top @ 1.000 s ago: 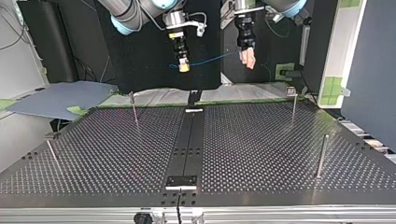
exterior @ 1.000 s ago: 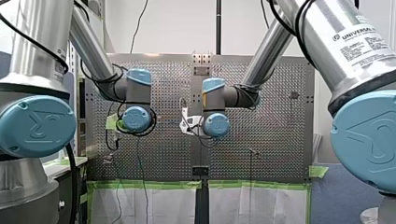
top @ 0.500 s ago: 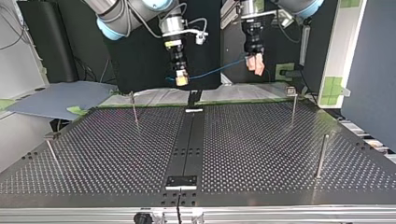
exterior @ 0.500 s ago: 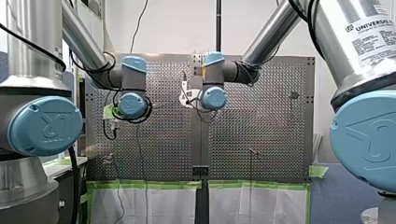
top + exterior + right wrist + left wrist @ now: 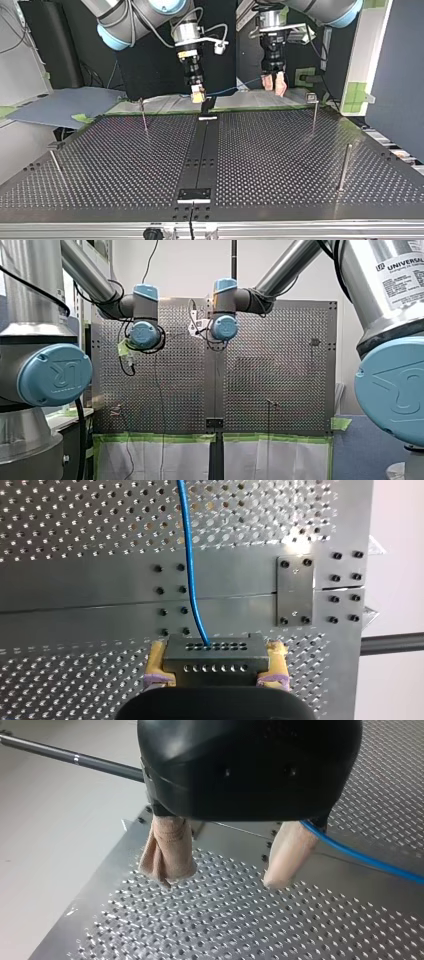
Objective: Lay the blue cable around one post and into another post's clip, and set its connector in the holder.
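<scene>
In the top view my right gripper [image 5: 198, 95], with yellow pads, is shut on a black connector block [image 5: 215, 656] just above the table's far edge. The blue cable [image 5: 232, 90] runs from it across to my left gripper [image 5: 274, 87]. In the right wrist view the cable [image 5: 189, 555] leaves the connector and runs ahead over the table. My left gripper [image 5: 221, 880] is open, its beige fingers [image 5: 167, 852] spread wide well clear of the perforated plate. There the cable [image 5: 360, 861] passes in front of one finger and away to the side. In the front view the wrists hide both grippers.
Thin upright posts stand on the perforated table [image 5: 280, 165]: one far left [image 5: 144, 116], one near left [image 5: 55, 164], one far right [image 5: 314, 114], one near right [image 5: 345, 167]. A black strip [image 5: 200, 155] runs down the middle with a small plate [image 5: 195, 194] near the front edge.
Both grippers have risen, and in the top view look nearer the table's far edge, with the cable strung between them. The right gripper has kept hold of the connector.
</scene>
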Controlling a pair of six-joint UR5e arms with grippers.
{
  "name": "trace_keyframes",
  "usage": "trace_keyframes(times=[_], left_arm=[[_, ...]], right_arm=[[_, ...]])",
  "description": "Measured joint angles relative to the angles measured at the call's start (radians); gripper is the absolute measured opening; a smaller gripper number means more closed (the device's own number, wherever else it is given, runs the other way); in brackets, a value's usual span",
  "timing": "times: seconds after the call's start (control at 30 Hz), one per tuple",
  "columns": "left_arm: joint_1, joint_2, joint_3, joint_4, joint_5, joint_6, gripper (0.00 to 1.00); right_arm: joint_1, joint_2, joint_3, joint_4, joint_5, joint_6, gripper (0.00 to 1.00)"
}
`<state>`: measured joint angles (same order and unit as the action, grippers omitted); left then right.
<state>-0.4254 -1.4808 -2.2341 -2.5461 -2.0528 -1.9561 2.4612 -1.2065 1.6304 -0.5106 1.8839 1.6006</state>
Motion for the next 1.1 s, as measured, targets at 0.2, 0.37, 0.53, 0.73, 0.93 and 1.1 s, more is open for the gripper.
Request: trace_keyframes(times=[0.2, 0.37, 0.53, 0.73, 0.93, 1.1], left_arm=[[0.020, 0.027, 0.030, -0.061, 0.008, -0.010, 1.00], [0.040, 0.061, 0.038, -0.106, -0.011, 0.006, 1.00], [0.061, 0.108, 0.067, -0.156, -0.032, 0.035, 1.00], [0.079, 0.136, 0.120, -0.223, -0.037, 0.039, 1.00], [0.091, 0.152, 0.169, -0.289, -0.039, 0.028, 1.00], [0.121, 0.169, 0.199, -0.328, -0.031, 0.024, 1.00]], right_arm=[[0.001, -0.001, -0.041, 0.034, -0.002, -0.015, 0.02], [0.002, -0.003, -0.074, 0.059, -0.004, -0.021, 0.02], [0.002, -0.002, -0.101, 0.073, -0.024, -0.027, 0.02], [0.004, -0.002, -0.122, 0.072, -0.063, -0.043, 0.02], [0.009, -0.001, -0.145, 0.075, -0.079, -0.057, 0.02], [0.011, 0.001, -0.165, 0.070, -0.096, -0.047, 0.02]])
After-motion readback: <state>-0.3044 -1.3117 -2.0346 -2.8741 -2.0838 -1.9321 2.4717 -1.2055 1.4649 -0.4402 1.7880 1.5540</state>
